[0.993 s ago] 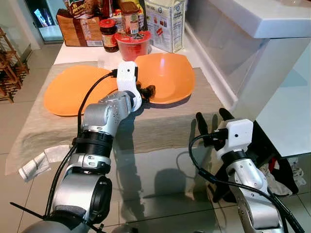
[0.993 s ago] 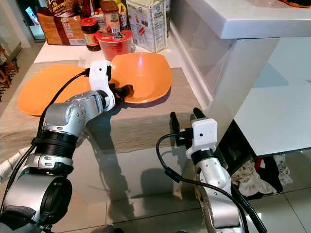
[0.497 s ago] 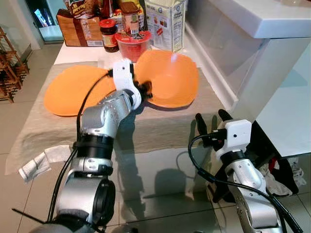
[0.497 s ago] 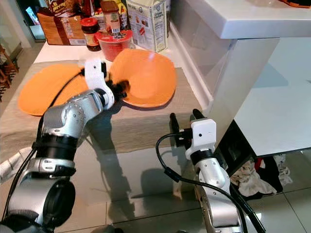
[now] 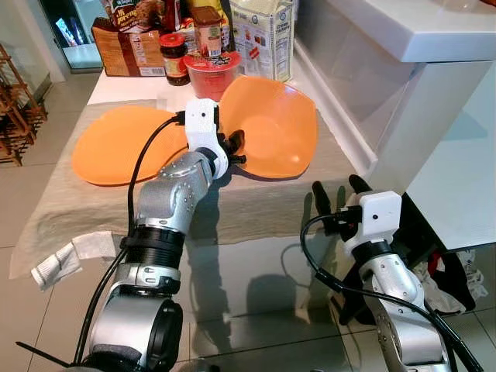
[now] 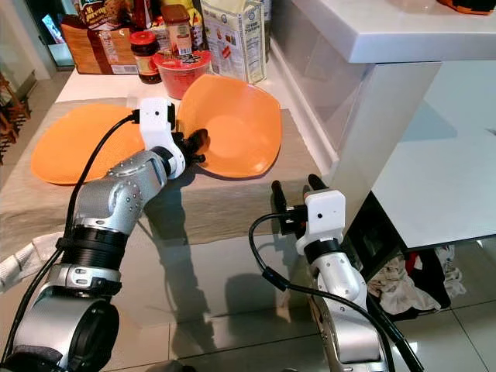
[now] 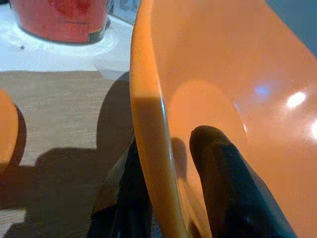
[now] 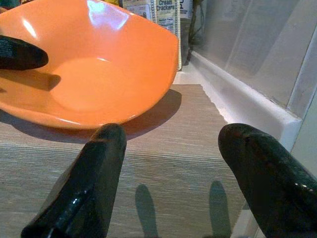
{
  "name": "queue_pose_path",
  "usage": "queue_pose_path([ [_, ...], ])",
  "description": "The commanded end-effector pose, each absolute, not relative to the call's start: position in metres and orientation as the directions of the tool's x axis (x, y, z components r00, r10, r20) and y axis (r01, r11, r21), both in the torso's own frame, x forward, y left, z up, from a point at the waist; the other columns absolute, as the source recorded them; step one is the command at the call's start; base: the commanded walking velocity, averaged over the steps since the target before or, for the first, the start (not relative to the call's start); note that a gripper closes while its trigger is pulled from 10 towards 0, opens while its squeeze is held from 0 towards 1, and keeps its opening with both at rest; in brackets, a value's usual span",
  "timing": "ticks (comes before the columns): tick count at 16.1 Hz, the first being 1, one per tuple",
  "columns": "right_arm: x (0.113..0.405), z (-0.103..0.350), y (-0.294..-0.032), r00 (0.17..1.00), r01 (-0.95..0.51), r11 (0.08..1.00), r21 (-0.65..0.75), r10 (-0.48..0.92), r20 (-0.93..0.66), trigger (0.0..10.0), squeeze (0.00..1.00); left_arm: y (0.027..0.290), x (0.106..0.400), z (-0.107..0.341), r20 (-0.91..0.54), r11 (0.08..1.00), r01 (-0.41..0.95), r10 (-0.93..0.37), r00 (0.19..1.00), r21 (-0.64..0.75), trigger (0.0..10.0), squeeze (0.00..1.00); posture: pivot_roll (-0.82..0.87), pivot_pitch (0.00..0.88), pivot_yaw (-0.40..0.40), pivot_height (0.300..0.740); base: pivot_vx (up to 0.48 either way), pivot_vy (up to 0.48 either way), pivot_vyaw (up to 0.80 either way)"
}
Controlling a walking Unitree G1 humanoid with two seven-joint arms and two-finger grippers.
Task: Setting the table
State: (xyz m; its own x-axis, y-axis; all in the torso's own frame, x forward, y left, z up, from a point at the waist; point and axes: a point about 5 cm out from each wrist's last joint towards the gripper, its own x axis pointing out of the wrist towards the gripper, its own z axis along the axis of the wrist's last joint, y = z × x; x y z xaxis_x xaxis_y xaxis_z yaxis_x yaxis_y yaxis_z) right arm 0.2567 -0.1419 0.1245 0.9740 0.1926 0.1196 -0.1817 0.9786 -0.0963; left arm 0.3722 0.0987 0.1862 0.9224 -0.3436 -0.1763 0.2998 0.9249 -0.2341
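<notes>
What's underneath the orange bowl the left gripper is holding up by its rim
The beige table runner, in the tilted orange bowl's shadow. The left gripper pinches the near rim, one finger inside. The runner beneath its far edge is hidden.

A red plastic tub point(image 5: 210, 73) stands at the back of the counter point(image 5: 124, 87), beside a dark red-lidded jar point(image 5: 174, 56), a brown packet point(image 5: 126, 51) and a white cracker box point(image 5: 262, 37). A crumpled white cloth point(image 5: 56, 264) lies on the glossy tiled floor point(image 5: 256, 279).
</notes>
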Motion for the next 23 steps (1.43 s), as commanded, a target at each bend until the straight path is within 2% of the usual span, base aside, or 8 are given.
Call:
queue_pose_path([
  [1, 0.257, 0.124, -0.143, 0.976, -0.175, 0.98, -0.098, 0.186, 0.113, 10.0, 0.0, 0.1, 0.371, 0.182, -0.184, 0.934, 0.297, -0.333, 0.925, -0.199, 0.0, 0.0, -0.03, 0.0, 0.026, 0.74, 0.0, 0.0, 0.0],
  [2, 0.257, 0.123, -0.143, 0.976, -0.175, 0.98, -0.098, 0.186, 0.113, 10.0, 0.0, 0.1, 0.371, 0.182, -0.176, 0.936, 0.302, -0.333, 0.926, -0.182, 0.0, 0.0, -0.03, 0.001, 0.026, 0.74, 0.0, 0.0, 0.0],
  [5, 0.257, 0.125, -0.144, 0.977, -0.171, 0.98, -0.101, 0.182, 0.115, 10.0, 0.0, 0.099, 0.367, 0.192, -0.014, 0.934, 0.355, -0.356, 0.934, -0.043, 0.0, 0.0, -0.04, 0.003, 0.022, 0.74, 0.0, 0.0, 0.0],
  [10, 0.257, 0.124, -0.145, 0.977, -0.172, 0.979, -0.106, 0.183, 0.111, 10.0, 0.0, 0.108, 0.367, 0.213, 0.143, 0.954, 0.298, -0.29, 0.946, -0.035, 0.0, 0.0, -0.03, 0.002, 0.021, 0.74, 0.0, 0.0, 0.0],
  [15, 0.258, 0.122, -0.144, 0.977, -0.171, 0.979, -0.109, 0.183, 0.107, 10.0, 0.0, 0.11, 0.369, 0.215, 0.163, 0.959, 0.282, -0.281, 0.946, 0.02, 0.0, 0.0, -0.03, 0.0, 0.027, 0.74, 0.0, 0.0, 0.0],
  [20, 0.257, 0.12, -0.145, 0.978, -0.169, 0.979, -0.115, 0.181, 0.1, 10.0, 0.0, 0.105, 0.362, 0.209, 0.162, 0.953, 0.301, -0.3, 0.94, 0.017, 0.0, 0.0, -0.02, 0.0, 0.025, 0.74, 0.0, 0.0, 0.0],
  [23, 0.259, 0.123, -0.147, 0.979, -0.152, 0.982, -0.114, 0.165, 0.119, 10.0, 0.0, 0.096, 0.348, 0.221, 0.253, 0.93, 0.352, -0.367, 0.895, 0.106, 0.0, 0.0, -0.02, 0.0, 0.021, 0.74, 0.0, 0.0, 0.0],
])
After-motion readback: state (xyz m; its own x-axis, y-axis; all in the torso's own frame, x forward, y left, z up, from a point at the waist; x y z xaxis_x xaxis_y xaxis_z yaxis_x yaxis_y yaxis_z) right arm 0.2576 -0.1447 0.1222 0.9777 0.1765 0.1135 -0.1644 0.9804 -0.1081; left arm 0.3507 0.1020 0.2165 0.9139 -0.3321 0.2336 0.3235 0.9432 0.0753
